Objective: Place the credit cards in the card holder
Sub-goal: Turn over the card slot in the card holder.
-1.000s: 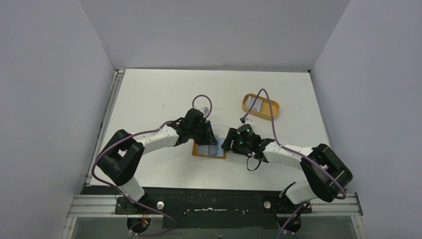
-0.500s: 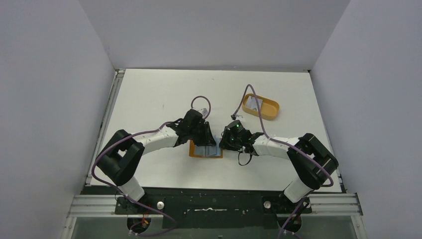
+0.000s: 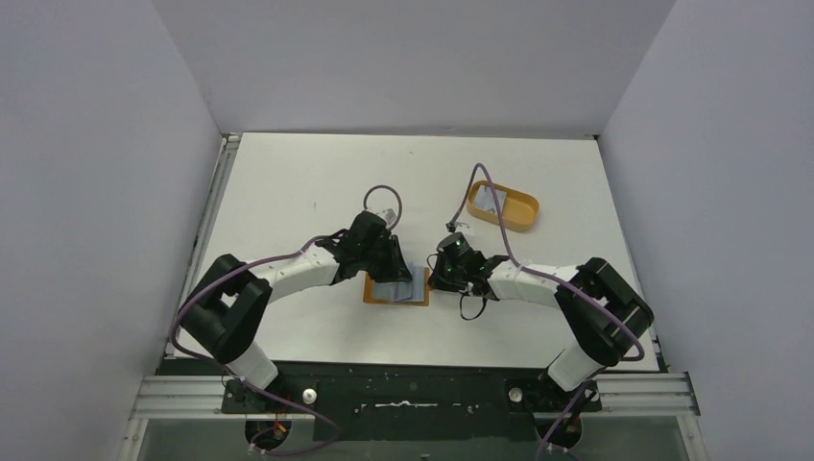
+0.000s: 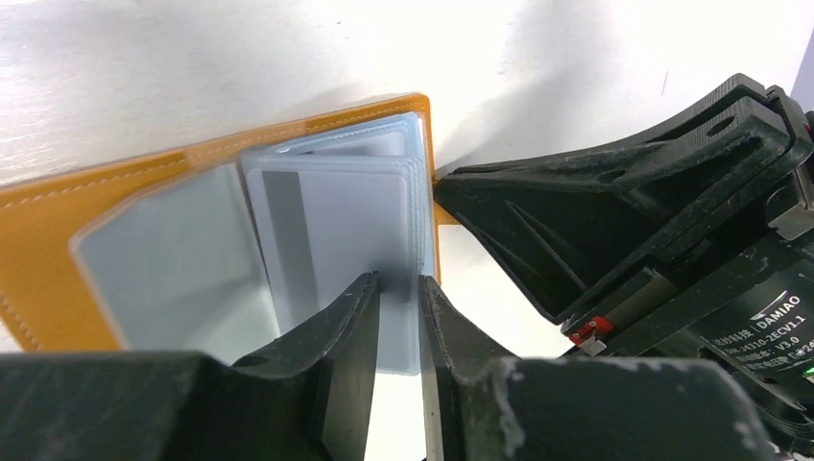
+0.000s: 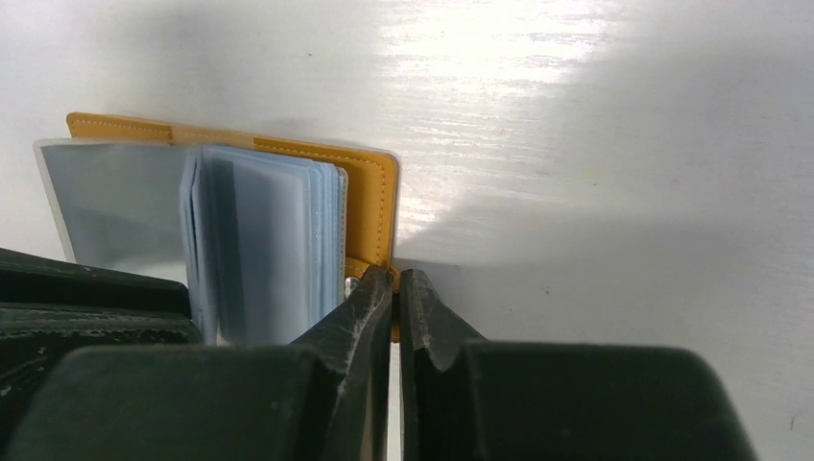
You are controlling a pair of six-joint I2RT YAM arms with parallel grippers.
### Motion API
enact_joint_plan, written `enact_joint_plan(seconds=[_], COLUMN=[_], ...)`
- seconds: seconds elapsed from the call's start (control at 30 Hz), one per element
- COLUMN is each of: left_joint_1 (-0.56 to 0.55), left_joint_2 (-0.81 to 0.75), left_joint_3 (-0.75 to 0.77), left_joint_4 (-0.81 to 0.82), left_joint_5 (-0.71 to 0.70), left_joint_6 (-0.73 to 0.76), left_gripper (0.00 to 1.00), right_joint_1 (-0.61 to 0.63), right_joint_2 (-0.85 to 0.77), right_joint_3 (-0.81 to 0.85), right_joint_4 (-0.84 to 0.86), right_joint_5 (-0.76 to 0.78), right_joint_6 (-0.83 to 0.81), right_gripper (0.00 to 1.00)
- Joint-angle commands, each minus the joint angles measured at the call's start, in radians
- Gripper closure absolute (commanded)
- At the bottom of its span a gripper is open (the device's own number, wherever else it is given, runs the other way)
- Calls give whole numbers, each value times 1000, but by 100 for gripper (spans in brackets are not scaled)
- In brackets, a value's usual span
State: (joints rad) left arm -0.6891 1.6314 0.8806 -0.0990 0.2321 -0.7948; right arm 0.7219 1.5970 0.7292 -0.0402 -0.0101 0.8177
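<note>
The card holder lies open on the table, orange outside with pale blue sleeves fanned up. My left gripper's fingertips are over its right half. In the left wrist view its jaws stand a narrow gap apart. Their tips rest on a pale credit card with a grey stripe in the top sleeve, and I cannot tell whether they pinch it. My right gripper is at the holder's right edge. Its jaws are shut on the orange tab there. Another credit card lies in the tray.
An orange oval tray stands at the back right, with the right arm's purple cable looping over it. The two gripper heads are close together across the card holder; the right one's black body fills the right of the left wrist view.
The right gripper has moved left to the card holder's edge and shut on its tab. The left jaws have narrowed a little. The holder has shifted slightly left.
</note>
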Motion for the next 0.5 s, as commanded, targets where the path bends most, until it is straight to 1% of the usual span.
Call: enact_joint_plan(seconds=[0.0,0.2,0.37,0.47], left_joint_1=[17,20,28,36], left_joint_2=[-58,-83,-108,-120], left_joint_3=[-2,-12,-25,-44], left_joint_4=[-51,-94,-152,-156], left_joint_5=[-47,-83,-143,-159], left_joint_6=[35,47,52,44], left_gripper=[82,87,93,94], right_joint_1=[10,8,8,8], right_joint_2=[-24,-74,-119,-154], right_joint_3=[-36,-53,-65,-81], right_joint_4=[-139,-151,-172,-182], right_joint_5=[51,60,70,73], right_joint_6=[-45,-55,-60,-64], right_gripper=[100,100,100,100])
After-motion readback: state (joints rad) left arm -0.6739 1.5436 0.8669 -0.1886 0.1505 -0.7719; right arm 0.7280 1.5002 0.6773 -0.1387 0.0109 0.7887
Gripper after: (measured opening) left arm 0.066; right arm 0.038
